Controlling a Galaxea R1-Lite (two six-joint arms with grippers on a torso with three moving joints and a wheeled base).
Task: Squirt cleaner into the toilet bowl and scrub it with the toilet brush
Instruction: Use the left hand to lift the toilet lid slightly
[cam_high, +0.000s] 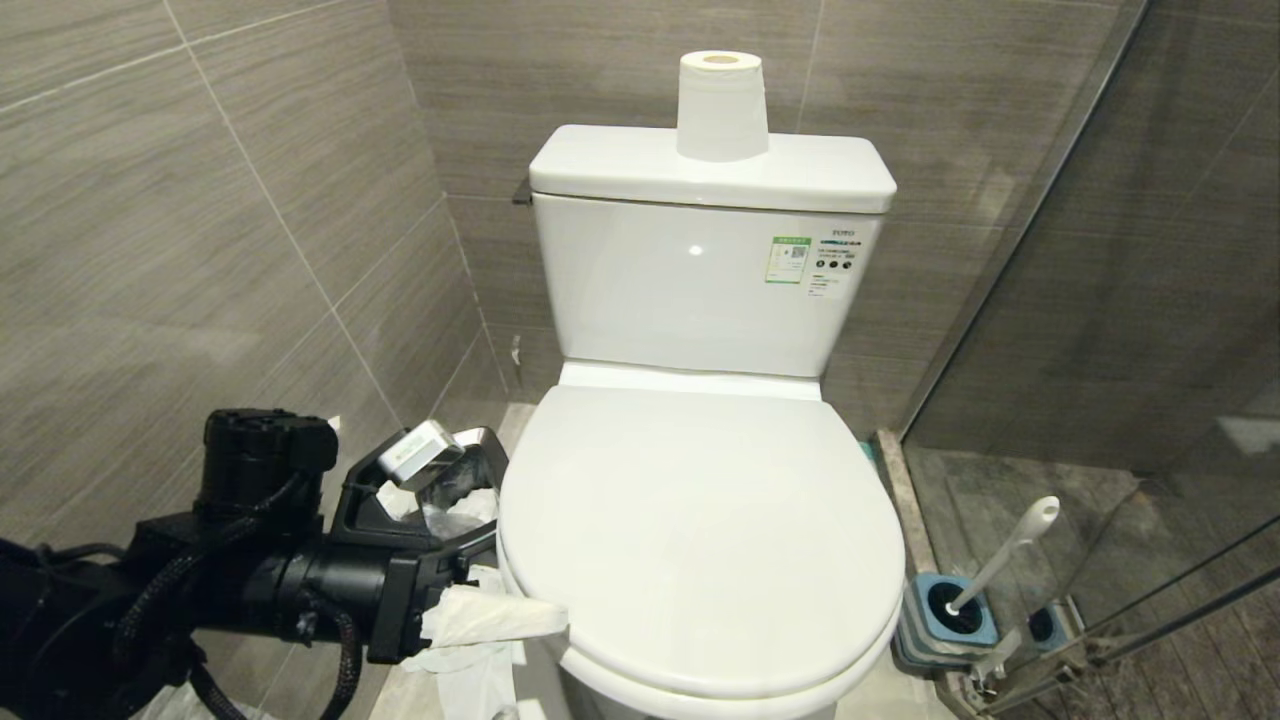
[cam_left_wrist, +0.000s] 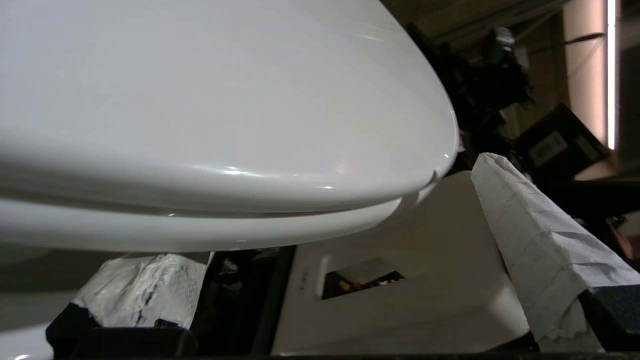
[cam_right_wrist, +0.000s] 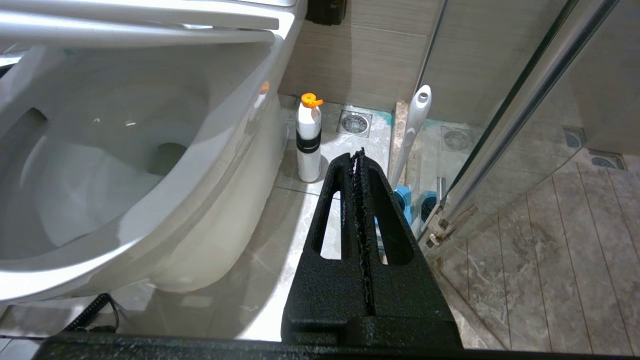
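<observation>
The toilet bowl's white lid (cam_high: 700, 530) and seat are partly raised, so the inside is in view in the right wrist view and no cleaner shows. My left gripper (cam_high: 505, 578) is open at the lid's left front edge, its fingers (cam_high: 490, 615) wrapped in white tissue. In the left wrist view the left gripper (cam_left_wrist: 315, 210) faces the edge of the lid (cam_left_wrist: 210, 100) and seat, one finger below them both. The toilet brush (cam_high: 1005, 555) stands in its blue holder (cam_high: 945, 625) on the floor at the right. The right gripper (cam_right_wrist: 357, 155) is shut and empty above the floor beside the toilet bowl (cam_right_wrist: 150, 200), short of the toilet brush (cam_right_wrist: 417, 120).
A white bottle with an orange cap (cam_right_wrist: 308, 137) stands on the floor by the toilet's right side. A steel-rimmed waste bin (cam_high: 480, 440) sits left of the toilet behind my left arm. A paper roll (cam_high: 722, 105) tops the tank. A glass shower partition (cam_high: 1100, 350) closes the right side.
</observation>
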